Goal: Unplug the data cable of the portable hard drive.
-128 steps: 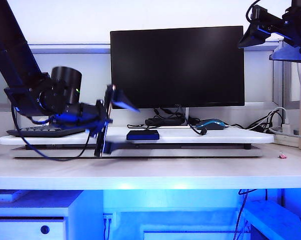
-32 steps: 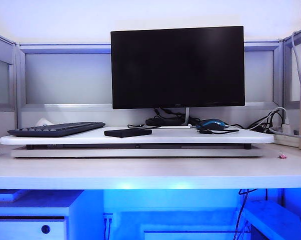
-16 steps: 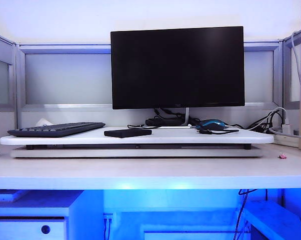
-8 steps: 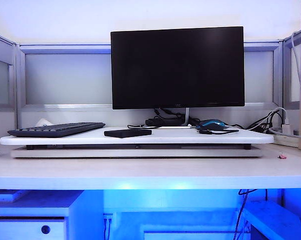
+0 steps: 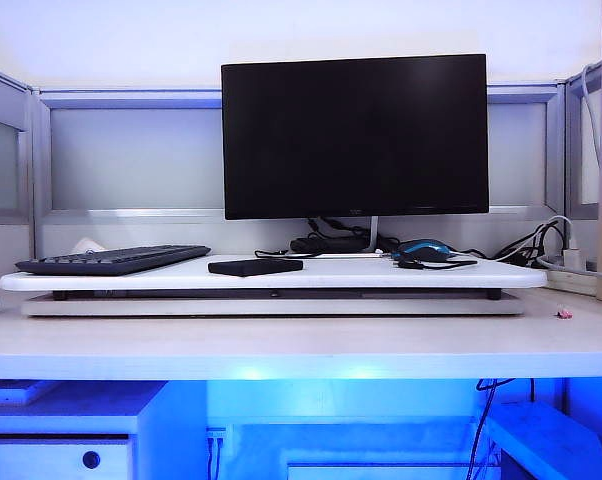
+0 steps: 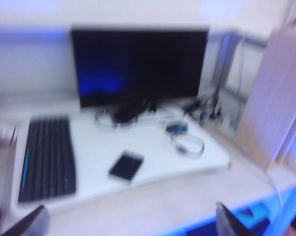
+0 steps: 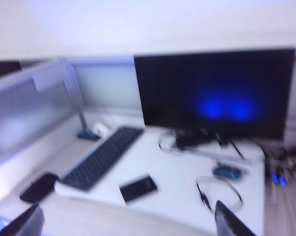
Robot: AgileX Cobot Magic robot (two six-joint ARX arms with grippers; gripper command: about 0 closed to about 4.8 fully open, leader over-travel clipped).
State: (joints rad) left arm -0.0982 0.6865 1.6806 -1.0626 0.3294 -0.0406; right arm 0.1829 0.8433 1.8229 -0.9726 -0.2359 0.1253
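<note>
The portable hard drive (image 5: 256, 266) lies flat on the white riser board (image 5: 361, 276), right of the keyboard; it also shows as a dark slab (image 6: 126, 166) (image 7: 138, 188) in both wrist views. The data cable (image 5: 441, 264) lies looped beside the mouse, apart from the drive, and shows in both wrist views (image 6: 187, 146) (image 7: 203, 194). Neither arm appears in the exterior view. My left gripper (image 6: 131, 227) and right gripper (image 7: 128, 227) hang high above the desk's front, well back from the drive. Each is open, with nothing between its fingers.
A black monitor (image 5: 354, 135) stands at the back with a thick cord bundle (image 5: 329, 241) at its foot. A black keyboard (image 5: 111, 260) lies at the left and a blue-and-black mouse (image 5: 423, 247) at the right. White cables and plugs (image 5: 561, 250) crowd the right edge.
Since the earliest frame both arms have left the exterior view; the drive lies further left and the cable by the mouse. Over the last second nothing moves there.
</note>
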